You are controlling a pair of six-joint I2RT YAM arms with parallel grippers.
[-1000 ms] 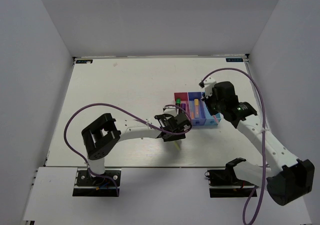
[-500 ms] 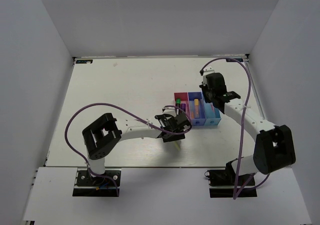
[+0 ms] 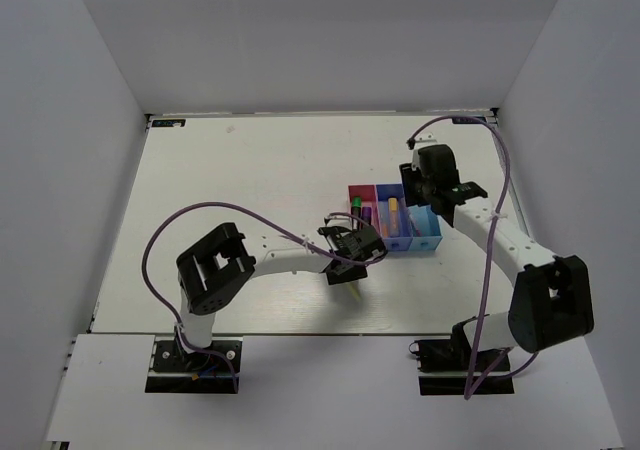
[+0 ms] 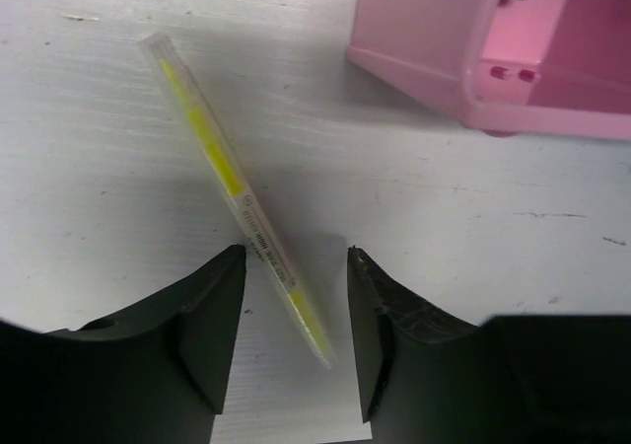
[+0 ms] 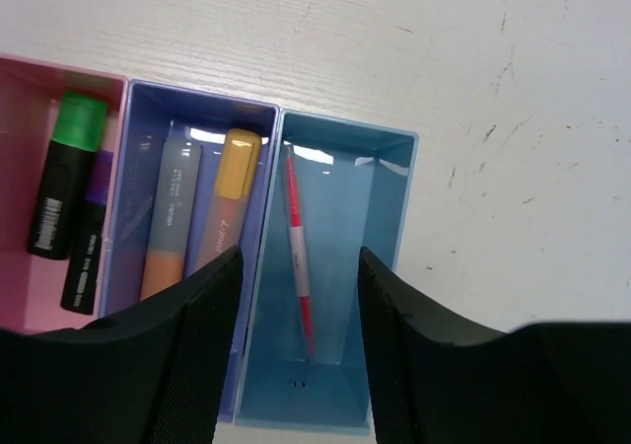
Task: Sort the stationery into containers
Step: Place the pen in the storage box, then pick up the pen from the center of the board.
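Note:
A thin yellow pen [image 4: 222,168] lies flat on the white table, its near end between the fingers of my left gripper [image 4: 296,257], which is open and does not touch it. The pink bin [image 4: 434,59] stands just beyond. My right gripper [image 5: 300,257] hangs open above the light blue bin [image 5: 389,227], where a pink-red pen [image 5: 299,257] lies loose. The dark blue bin [image 5: 197,94] holds a grey-orange marker [image 5: 173,232] and a yellow-capped highlighter [image 5: 232,207]. In the pink bin [image 5: 30,296] lie a green-capped marker [image 5: 64,173] and a purple one [image 5: 89,247].
The three joined bins [image 3: 392,220] sit right of the table's middle, with the yellow pen [image 3: 355,290] just in front of them to the left. White walls close in the table on three sides. Purple cables loop over both arms.
My right gripper has opened and the pink-red pen now lies in the light blue bin; the right arm has shifted over the bins. My left gripper's jaws have narrowed a little around the yellow pen.

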